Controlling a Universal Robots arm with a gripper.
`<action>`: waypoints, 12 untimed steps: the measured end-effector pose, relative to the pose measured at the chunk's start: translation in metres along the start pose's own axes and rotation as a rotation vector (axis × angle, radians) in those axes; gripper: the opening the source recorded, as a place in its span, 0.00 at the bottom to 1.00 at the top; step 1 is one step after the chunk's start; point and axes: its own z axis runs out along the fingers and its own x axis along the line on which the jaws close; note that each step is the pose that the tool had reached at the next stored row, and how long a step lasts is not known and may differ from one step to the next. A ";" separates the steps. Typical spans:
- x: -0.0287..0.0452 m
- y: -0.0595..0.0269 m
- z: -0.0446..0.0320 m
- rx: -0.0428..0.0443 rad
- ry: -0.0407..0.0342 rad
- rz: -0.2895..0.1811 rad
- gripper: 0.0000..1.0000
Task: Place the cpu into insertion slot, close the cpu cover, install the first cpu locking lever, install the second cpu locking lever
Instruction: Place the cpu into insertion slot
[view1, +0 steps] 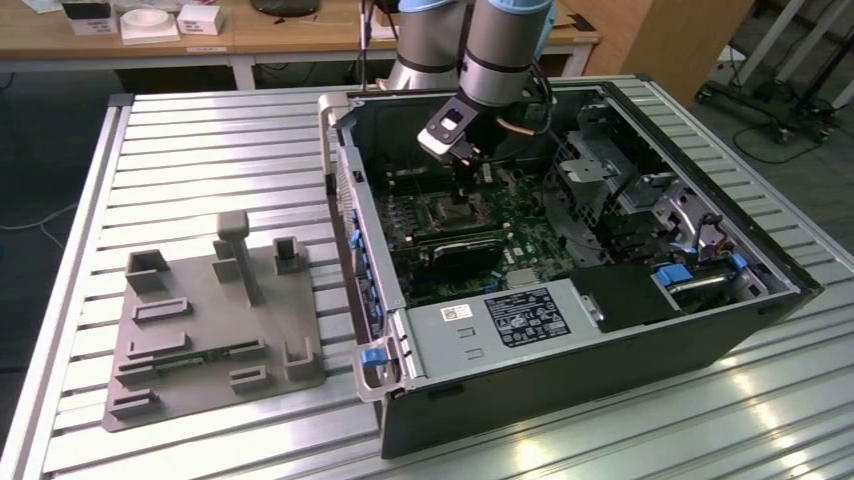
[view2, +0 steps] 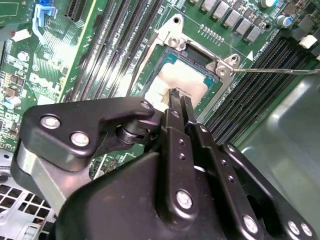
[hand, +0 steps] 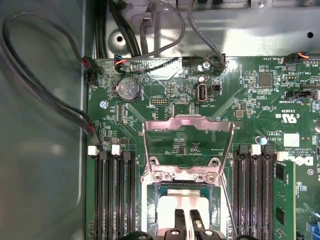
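The cpu (hand: 182, 200) lies flat in the insertion slot (hand: 149, 199), its pale metal top catching the light; it is also in the second wrist view (view2: 189, 77). Behind the slot the cpu cover (hand: 188, 123) stands swung back on its hinge, green board showing through its cut-out. My gripper (hand: 187, 216) hangs just over the chip's near half, with its black fingers (view2: 174, 107) pressed close together and nothing between them. A thin silver locking lever (view2: 276, 71) juts sideways from one socket corner. In the exterior view my gripper (view1: 463, 186) reaches down inside the computer case over the slot (view1: 451, 211).
Long black memory slots (hand: 112, 195) flank the socket on both sides. Loose cables (hand: 45, 95) run along the case wall. The open computer case (view1: 380, 330) sits on a ribbed metal table (view1: 200, 150), with a grey fixture block (view1: 214, 320) at the exterior view's left.
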 end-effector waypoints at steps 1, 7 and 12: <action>-0.0001 -0.0002 0.0001 -0.0001 0.0000 0.000 0.18; -0.0006 -0.0003 0.0002 0.0000 -0.0003 0.000 0.18; -0.0005 -0.0003 0.0018 -0.0001 -0.0007 0.000 0.37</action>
